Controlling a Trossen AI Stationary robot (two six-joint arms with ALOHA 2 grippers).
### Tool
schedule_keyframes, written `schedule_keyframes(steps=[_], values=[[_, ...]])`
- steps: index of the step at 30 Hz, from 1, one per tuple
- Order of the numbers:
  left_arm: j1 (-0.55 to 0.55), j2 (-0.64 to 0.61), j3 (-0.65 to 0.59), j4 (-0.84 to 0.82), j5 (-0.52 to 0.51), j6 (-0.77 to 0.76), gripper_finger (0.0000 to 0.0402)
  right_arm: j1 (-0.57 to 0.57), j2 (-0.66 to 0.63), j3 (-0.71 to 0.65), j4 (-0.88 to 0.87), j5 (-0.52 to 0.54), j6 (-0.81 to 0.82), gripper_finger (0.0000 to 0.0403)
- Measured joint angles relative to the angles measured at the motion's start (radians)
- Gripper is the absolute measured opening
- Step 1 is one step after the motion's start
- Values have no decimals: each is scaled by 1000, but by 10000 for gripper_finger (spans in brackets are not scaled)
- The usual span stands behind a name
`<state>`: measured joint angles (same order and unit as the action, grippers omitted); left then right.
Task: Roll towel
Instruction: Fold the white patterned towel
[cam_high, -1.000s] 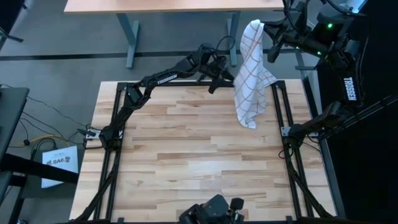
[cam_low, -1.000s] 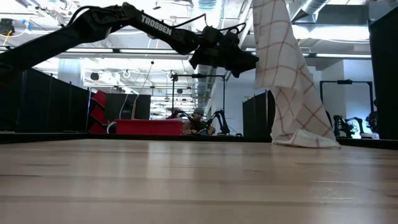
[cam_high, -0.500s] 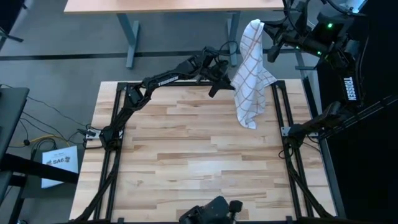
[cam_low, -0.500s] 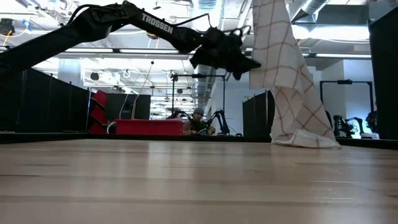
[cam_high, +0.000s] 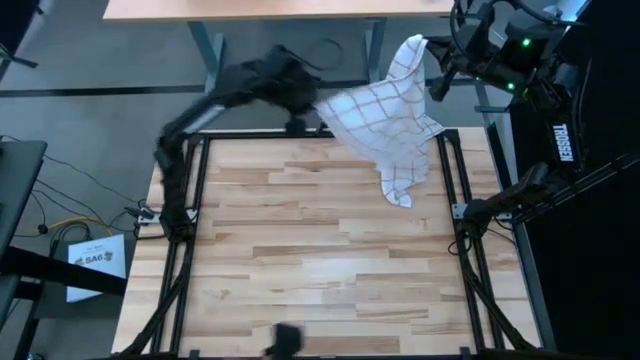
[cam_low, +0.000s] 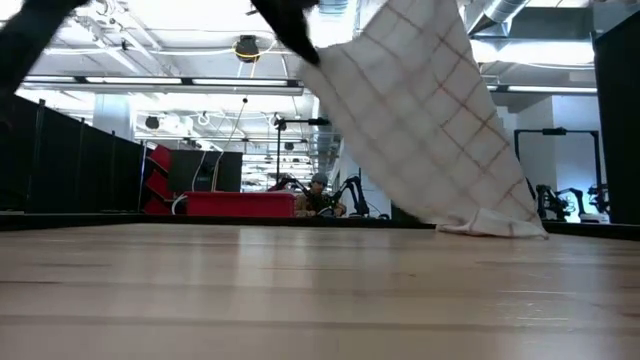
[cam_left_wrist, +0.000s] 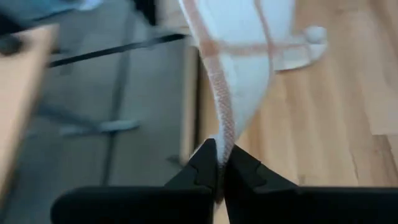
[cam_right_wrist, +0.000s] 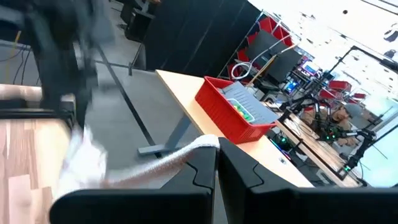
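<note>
Both grippers pinch the towel (cam_high: 385, 125): left gripper (cam_left_wrist: 219, 168) clamps an edge at upper centre, right gripper (cam_right_wrist: 216, 163) upper right.

Pale wooden table (cam_high: 300, 260), red bin (cam_right_wrist: 233, 115) on far bench, white sheet (cam_high: 95, 262) on floor.
</note>
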<state>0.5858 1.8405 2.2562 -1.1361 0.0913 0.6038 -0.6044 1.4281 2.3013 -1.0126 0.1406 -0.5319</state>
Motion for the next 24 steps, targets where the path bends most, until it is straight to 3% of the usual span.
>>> schedule_keyframes(steps=[9, 16, 24], values=[[37, -326, 2, -10, -116, -209, 0, 3, 12, 2, 103, -5, -33, 0], [75, -414, 0, 41, -110, -260, 0, 16, 52, 2, 281, -36, 8, 0], [153, -476, 0, 163, -108, -202, 0, 18, 95, 2, 459, -36, -2, 0]])
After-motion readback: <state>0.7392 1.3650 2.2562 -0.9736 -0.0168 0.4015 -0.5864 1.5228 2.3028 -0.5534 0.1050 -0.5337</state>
